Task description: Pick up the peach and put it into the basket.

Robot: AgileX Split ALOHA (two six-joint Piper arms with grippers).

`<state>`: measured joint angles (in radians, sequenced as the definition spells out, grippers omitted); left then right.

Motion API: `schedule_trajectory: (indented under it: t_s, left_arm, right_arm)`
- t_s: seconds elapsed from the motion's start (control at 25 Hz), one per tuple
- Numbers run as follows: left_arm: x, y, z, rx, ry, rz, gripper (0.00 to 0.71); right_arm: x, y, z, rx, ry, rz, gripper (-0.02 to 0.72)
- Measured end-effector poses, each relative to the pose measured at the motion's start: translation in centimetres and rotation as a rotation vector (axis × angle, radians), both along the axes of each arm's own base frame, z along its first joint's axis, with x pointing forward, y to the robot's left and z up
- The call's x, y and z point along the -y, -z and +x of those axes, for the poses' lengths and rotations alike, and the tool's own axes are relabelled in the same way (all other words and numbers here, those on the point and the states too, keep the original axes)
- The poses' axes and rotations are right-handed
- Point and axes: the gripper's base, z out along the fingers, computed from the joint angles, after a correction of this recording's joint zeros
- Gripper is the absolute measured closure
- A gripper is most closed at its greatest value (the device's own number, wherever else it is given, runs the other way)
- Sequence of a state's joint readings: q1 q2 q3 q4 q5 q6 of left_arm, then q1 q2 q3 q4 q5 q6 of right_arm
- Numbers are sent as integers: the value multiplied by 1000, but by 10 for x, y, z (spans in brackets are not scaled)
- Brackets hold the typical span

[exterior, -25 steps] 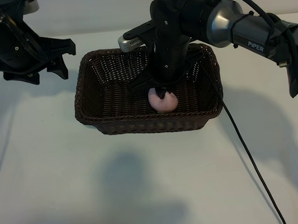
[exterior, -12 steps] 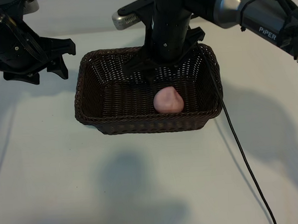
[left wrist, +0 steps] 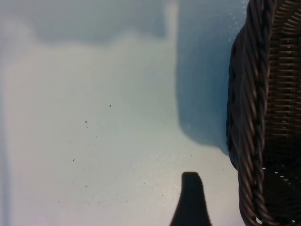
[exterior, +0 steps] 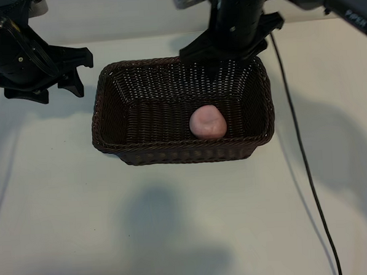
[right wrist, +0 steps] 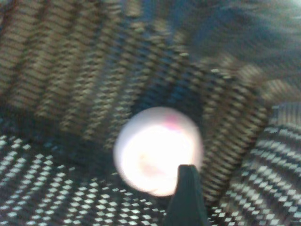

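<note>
Peach (exterior: 208, 122) sits loose in the basket (exterior: 106, 114); looks light, smooth, probably roll-prone, so grab its widest middle. Right claw (exterior: 233, 47) released, left claw (exterior: 39, 80) spread too.

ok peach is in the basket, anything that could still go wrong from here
Little, but two things. The right gripper, open, hangs over the basket far rim, so a low retreat might clip the rim and shift the basket. The black cable hangs from the right gripper close by the basket's right side and could drag against it. The peach sits well inside. The left gripper is parked beside the basket.
</note>
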<state>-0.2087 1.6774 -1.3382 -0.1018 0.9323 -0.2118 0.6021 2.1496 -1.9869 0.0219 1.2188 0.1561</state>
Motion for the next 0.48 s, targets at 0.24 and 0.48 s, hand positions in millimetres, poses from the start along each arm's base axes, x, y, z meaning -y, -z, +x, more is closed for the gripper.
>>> schedule_trajectory:
  t_s: [0.24,0.48]
  left_arm:
    - [0,0,0,0,0,0,179]
    - [0,0,0,0,0,0,179]
  right_arm:
    - [19,-17,6,30,42,18,146]
    - [30,-26,9,48,64,25,146]
